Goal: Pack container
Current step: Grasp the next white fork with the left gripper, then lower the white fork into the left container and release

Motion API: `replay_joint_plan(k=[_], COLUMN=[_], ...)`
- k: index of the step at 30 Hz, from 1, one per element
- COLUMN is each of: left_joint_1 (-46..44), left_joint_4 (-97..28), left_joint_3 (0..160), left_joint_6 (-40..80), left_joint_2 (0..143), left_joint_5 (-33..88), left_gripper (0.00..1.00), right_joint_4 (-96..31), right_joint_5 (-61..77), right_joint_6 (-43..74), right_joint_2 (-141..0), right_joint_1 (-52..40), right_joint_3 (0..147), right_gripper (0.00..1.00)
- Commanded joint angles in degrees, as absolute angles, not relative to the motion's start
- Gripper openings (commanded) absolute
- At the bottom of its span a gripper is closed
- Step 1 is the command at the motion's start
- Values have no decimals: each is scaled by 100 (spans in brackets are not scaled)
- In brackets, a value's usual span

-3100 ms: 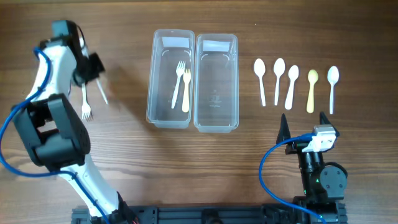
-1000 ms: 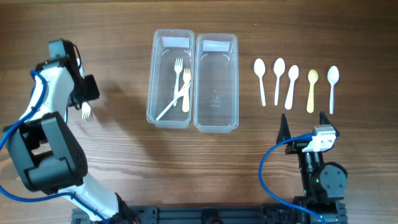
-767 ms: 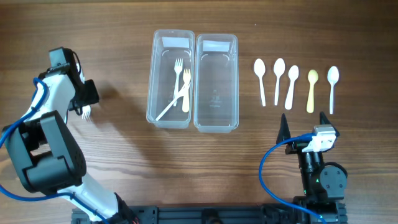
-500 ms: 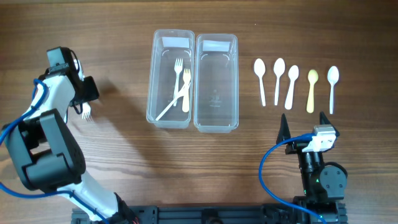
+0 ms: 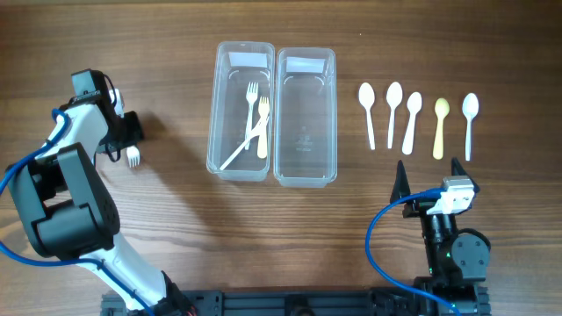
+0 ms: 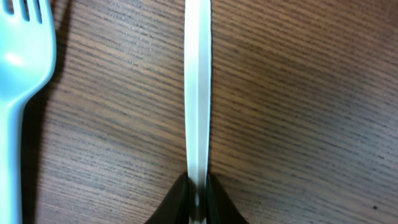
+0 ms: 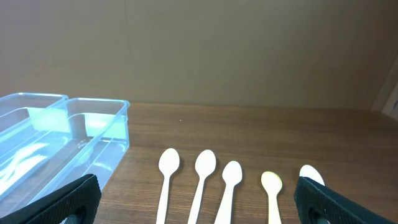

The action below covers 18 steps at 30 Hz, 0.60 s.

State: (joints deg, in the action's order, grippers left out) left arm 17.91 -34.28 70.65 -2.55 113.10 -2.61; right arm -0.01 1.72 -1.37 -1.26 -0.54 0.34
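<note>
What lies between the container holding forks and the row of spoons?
The empty clear container, beside the fork container, then bare table before the spoons; the overhead view shows it.

A table (image 5: 176, 53) of dark brown wood fills the overhead view, its grain running left to right. The shadows on it are soft and blurred at the edges, under even, diffuse light. Beyond the far edge stands a plain, matte tan wall (image 7: 199, 43). At its right edge is a paler strip (image 7: 390, 93), too narrow to identify.
</note>
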Motion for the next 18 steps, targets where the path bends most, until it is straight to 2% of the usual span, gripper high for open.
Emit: replay_joint_plan(k=[1,6,9,13,18], left_joint_1=[1817,1817,1798,1555,856], left_joint_4=[-3697,-4075,-4554,-5166,-5435], left_joint_3=[7026,7863,8733,9598,9682], left_joint_6=[-274,-180,368,738,1295], left_joint_2=[11587,11104,10772,10440,10276], left_joint_5=[-311,-412,-305,679,1457], left_gripper=[4,4,4,4,4], right_joint_4=[19,19,19,19,19], right_joint_5=[261,261,261,261,261], right_joint_6=[-148,-148,-148,-148,-148], right_joint_2=[-102,-102,-102,-102,-102], right_joint_1=[-34,-34,-34,-34,-34], right_joint_3=[30,30,30,30,30], right_gripper=[100,100,100,100,100])
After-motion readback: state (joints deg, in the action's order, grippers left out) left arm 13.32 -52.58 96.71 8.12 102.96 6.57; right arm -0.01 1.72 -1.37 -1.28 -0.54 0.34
